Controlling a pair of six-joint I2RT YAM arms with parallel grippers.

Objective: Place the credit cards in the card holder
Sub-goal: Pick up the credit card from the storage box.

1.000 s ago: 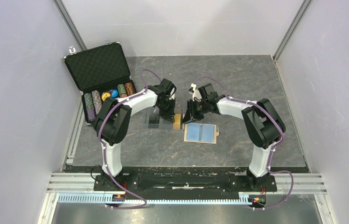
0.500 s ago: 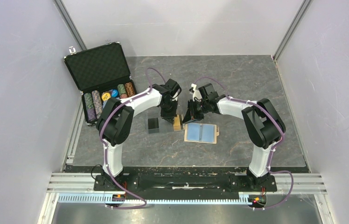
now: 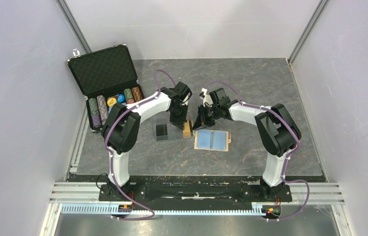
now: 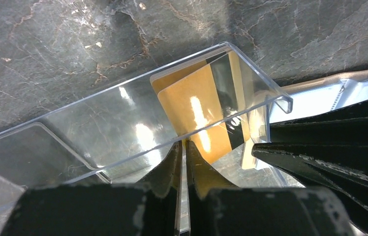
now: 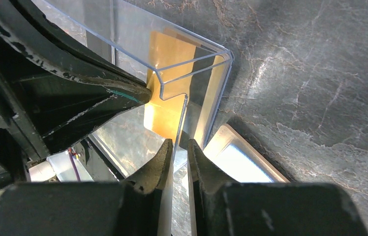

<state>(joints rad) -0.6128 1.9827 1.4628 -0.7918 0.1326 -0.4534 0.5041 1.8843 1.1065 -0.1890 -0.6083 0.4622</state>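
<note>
My left gripper [image 4: 183,147] has its two fingers closed with nothing between them, tips beside the near wall of a clear sleeve [image 4: 123,118]. The thin plastic edge runs crosswise past their tips. My right gripper [image 5: 177,145] comes in from the opposite side, its fingers all but closed with an upright edge of that same sleeve caught between them. Only my right gripper grips the plastic. I cannot see either pair of fingers touching a card.

Inside the sleeve lies the gold card [image 4: 197,98], its dark stripe showing, pushed toward the corner nearest my right fingers.

From above, my two grippers meet near the middle of the desk [image 3: 251,88], tips close together over the sleeve. The wallet [image 3: 212,140] lies open with its blue lining up. It is just beside the sleeve, toward the near edge and on my right arm's side, with its tan tab pointing at the right edge. The black card [image 3: 162,132] lies a little to the left of the gold one, apart from both grippers.

In the far-left corner of the desk stands an open black case [image 3: 104,71], with rows of poker chips [image 3: 115,102] in its lower half.
</note>
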